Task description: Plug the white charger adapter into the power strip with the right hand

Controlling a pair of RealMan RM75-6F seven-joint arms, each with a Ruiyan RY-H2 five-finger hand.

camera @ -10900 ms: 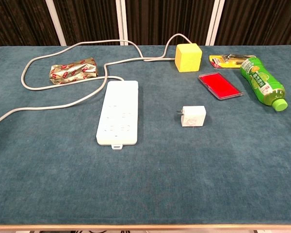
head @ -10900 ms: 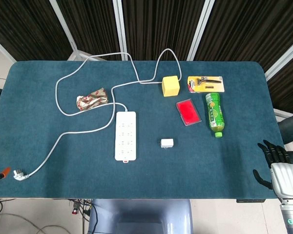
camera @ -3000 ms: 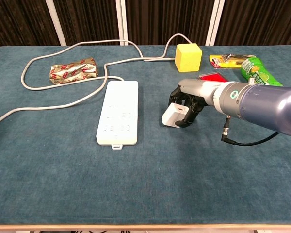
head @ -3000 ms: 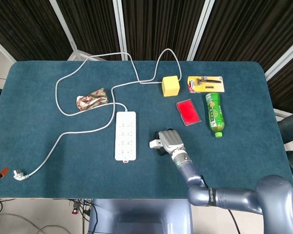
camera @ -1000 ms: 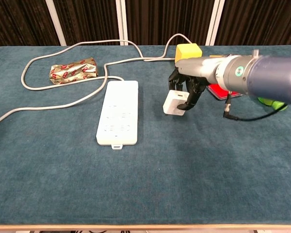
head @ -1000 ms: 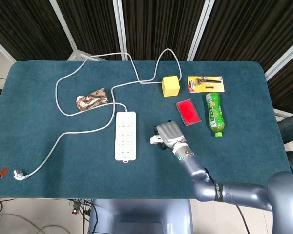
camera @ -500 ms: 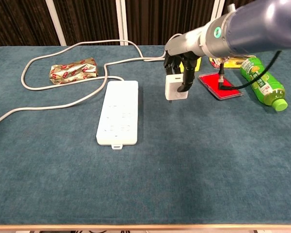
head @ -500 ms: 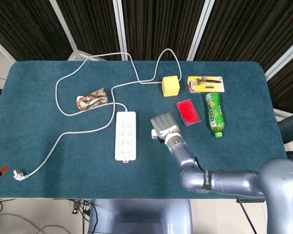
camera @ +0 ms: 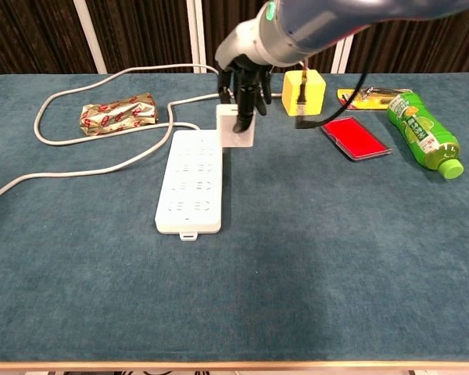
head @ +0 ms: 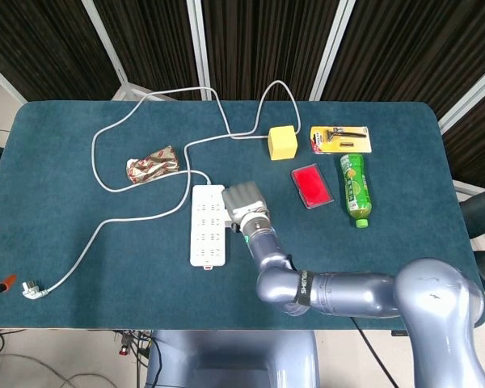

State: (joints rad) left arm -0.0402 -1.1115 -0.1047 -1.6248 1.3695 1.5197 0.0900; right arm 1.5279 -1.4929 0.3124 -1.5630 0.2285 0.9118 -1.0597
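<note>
My right hand [camera: 242, 87] grips the white charger adapter [camera: 235, 127] from above and holds it in the air over the right edge of the white power strip [camera: 191, 180], near its far end. In the head view the right hand [head: 244, 204] covers the adapter and overlaps the power strip [head: 206, 226]. The strip lies flat on the blue table with its grey cable [head: 145, 102] looping toward the far left. My left hand is at the left edge of the head view.
A yellow cube [camera: 302, 90], a red flat case [camera: 356, 137], a green bottle [camera: 422, 132] and a yellow razor pack [head: 340, 139] lie at the far right. A foil snack packet [camera: 117, 112] rests at the far left. The cable's plug [head: 31, 288] lies near the front left edge.
My right hand has carried the adapter up and to the left, from the bare table beside the strip to a spot above the strip's right edge.
</note>
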